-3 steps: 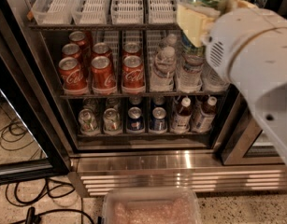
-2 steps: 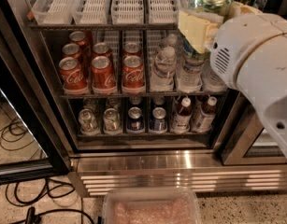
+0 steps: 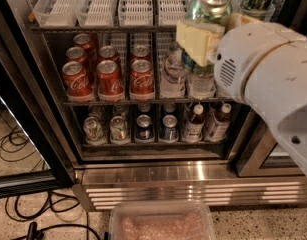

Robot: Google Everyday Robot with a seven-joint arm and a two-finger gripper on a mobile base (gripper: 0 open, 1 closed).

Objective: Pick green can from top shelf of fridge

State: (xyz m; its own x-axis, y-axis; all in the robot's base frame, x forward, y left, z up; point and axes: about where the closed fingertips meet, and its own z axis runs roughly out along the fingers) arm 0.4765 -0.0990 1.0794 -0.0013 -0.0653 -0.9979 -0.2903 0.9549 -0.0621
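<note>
Shifted left and lower in view since 0.7 s ago: green can point(image 3: 208, 11) and gripper point(image 3: 215, 29) together. Stock on the lower shelves unchanged.

Can upright between the cream pads point(image 3: 195, 41), silver top showing above them, lower body partly hidden by the left pad. Held out in front of the top shelf point(image 3: 103, 29), right of centre, directly above the water bottles point(image 3: 173, 74). Base is clear of the trays.

Surroundings, near to far:
- clear plastic tub point(image 3: 160, 224) at bottom edge; black cables point(image 3: 23, 204) on floor at left
- fridge point(image 3: 193, 173) steel sill and slatted grille point(image 3: 193, 191)
- white arm point(image 3: 268, 69) filling right side, covering right end of middle shelf
- bottom shelf: mixed cans point(image 3: 118, 129) at left, small bottles point(image 3: 203, 121) at right
- middle shelf: red cans point(image 3: 110, 76) at left, water bottles just beside them
- top shelf: ribbed clear trays point(image 3: 98, 4), nothing seen in the left lanes

Gripper clamped on the green can, pads pressed against both sides, wrist entering from the right.
</note>
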